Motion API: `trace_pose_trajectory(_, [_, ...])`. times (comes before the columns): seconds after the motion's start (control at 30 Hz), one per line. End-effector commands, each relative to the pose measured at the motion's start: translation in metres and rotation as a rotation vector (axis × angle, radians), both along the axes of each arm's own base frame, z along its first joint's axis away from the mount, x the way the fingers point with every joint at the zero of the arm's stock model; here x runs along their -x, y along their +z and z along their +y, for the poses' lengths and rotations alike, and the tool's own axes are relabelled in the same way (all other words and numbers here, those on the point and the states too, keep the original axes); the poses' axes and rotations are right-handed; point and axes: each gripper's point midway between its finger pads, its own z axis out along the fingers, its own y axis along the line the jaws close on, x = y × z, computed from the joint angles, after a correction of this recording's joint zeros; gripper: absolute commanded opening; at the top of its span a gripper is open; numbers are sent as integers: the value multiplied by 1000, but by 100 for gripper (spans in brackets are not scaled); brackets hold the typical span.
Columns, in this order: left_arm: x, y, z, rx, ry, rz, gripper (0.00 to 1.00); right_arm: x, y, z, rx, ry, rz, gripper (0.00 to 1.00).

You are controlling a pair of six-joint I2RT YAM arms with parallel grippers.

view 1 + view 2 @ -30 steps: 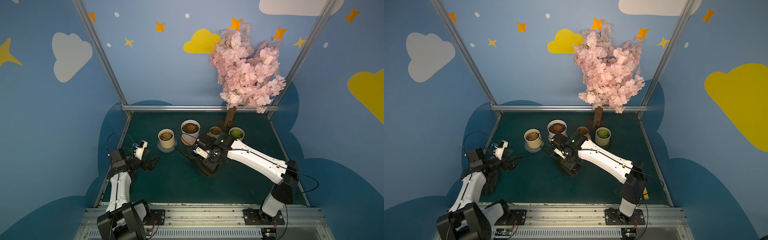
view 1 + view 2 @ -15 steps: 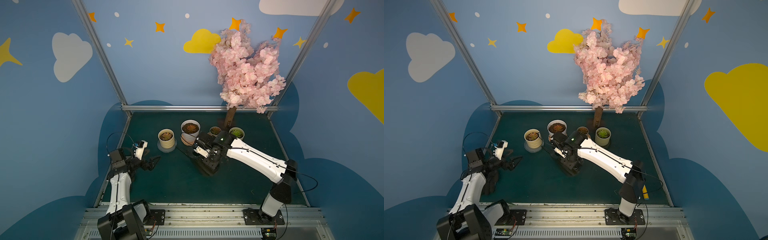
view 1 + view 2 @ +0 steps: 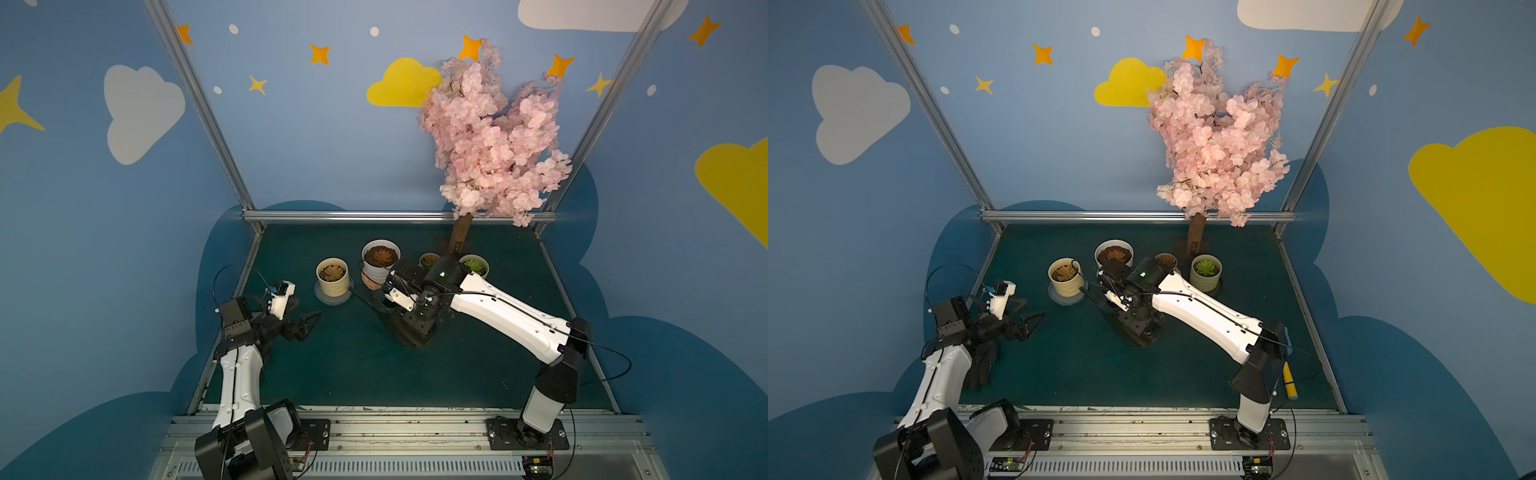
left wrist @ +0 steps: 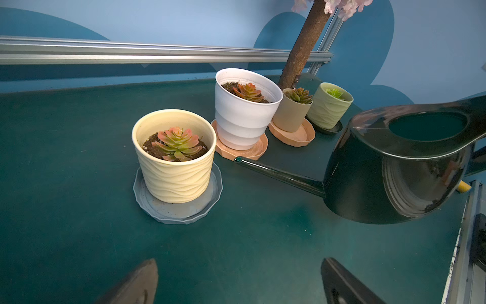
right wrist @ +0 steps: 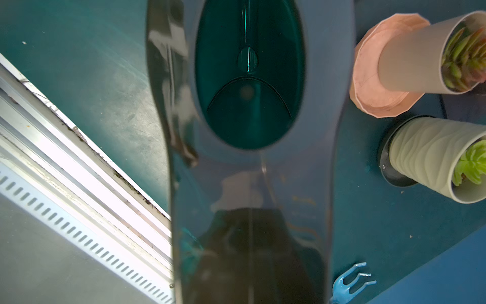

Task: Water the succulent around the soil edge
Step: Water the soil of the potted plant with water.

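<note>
**Top views.** The right gripper sits on the handle of the dark watering can near the middle of the table, jaws pressed together on that handle. The spout points toward the cream pot, its tip just beside the pot's saucer. The left gripper hangs well apart, jaws spread, holding nothing

**Left wrist view.** The succulent fills the centre of the cream pot, leaving only a narrow ring of dark soil against the wall. The spout tip lies below the rim, between this pot and the white pot. Whether the can's base rests on the table cannot be told. The step in hand appears to be bringing the spout to the pot. To do it well, raise the can until the tip clears the rim. Then set the tip over the soil ring, tilt slowly and travel around the wall, keeping the stream off the rosette. The left fingertips stand wide apart with nothing between them

**Right wrist view.** The camera looks along the can's handle and filling hole. The jaws are hidden beneath the handle. The tan pot and green pot stand just beside the can, with a blue fork nearby
</note>
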Motion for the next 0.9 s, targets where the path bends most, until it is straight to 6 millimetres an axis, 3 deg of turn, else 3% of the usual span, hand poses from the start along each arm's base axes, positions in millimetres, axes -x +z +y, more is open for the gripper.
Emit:
trace_pose_trajectory(0.0, [4, 3, -4, 7, -19, -10, 100, -3, 9, 2, -8, -7, -15, 0])
trace_pose_trajectory(0.87, [5, 3, -5, 1, -23, -18, 100, -3, 16, 6, 1, -1, -19, 0])
